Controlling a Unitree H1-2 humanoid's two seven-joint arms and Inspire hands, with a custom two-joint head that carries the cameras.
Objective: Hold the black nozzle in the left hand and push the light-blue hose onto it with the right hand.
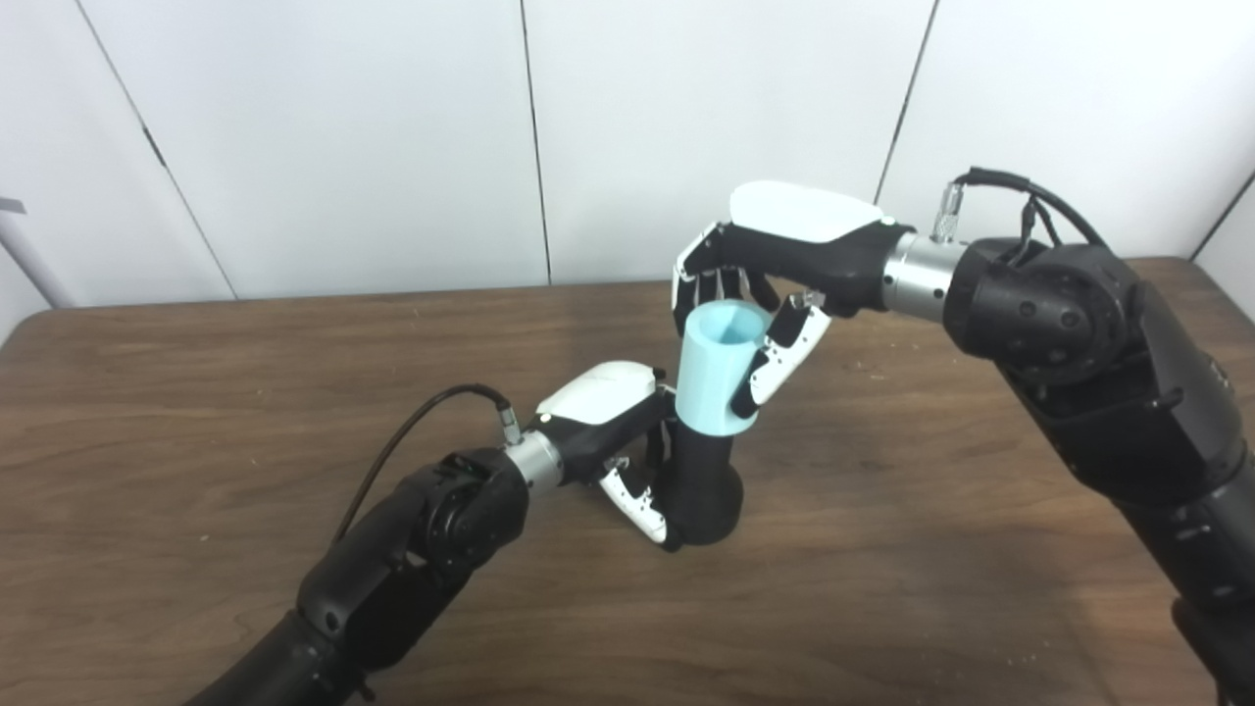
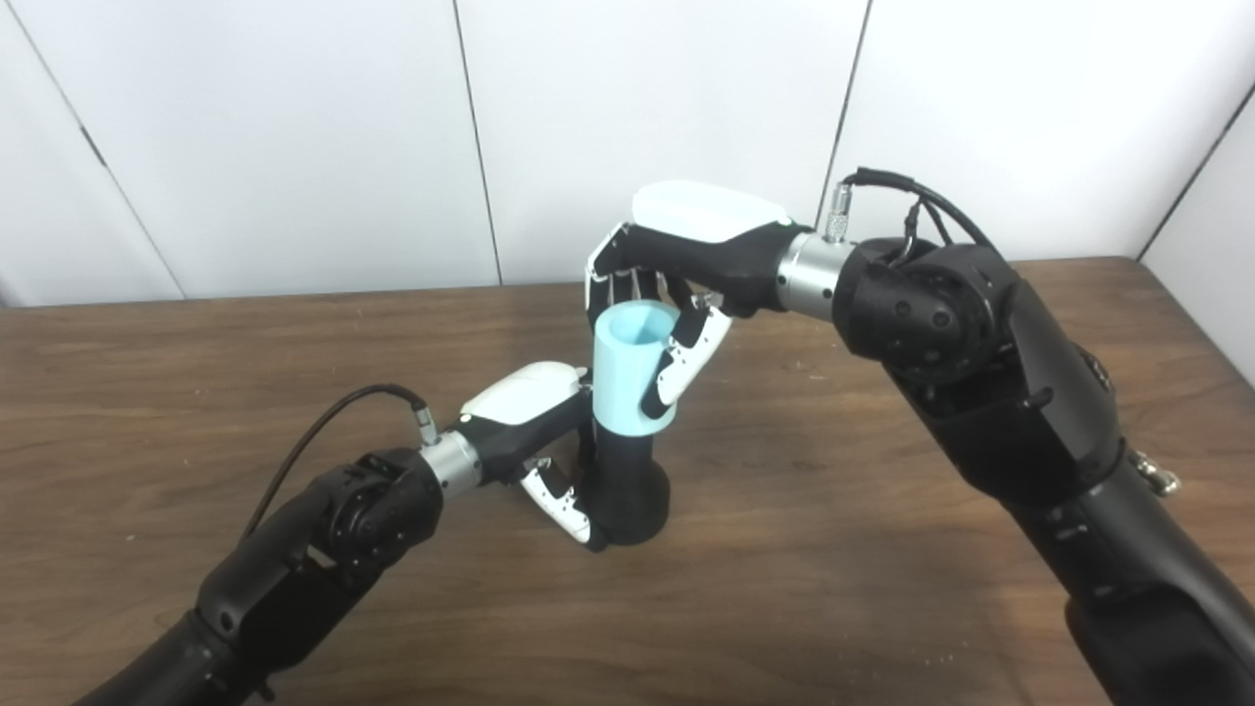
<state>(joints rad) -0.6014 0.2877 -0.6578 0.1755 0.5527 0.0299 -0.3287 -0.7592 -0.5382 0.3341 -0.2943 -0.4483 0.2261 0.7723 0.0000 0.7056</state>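
On the counter [image 1: 196, 412], near its middle: hose seated over nozzle, both hands gripping.

Left robot hand [image 1: 613, 431] is closed around the nozzle [image 1: 701, 490], whose flared base rests on the counter; this grip likely braces it against downward force. Right robot hand [image 1: 775, 284] reaches in from the right, fingers [image 1: 779, 358] wrapped around the hose [image 1: 719, 371], a hold suited to pushing it along the nozzle. Hose covers the nozzle top, just beside the left robot hand. Long axes of both parts run near vertical, tilted slightly right. Hose open end points upward.
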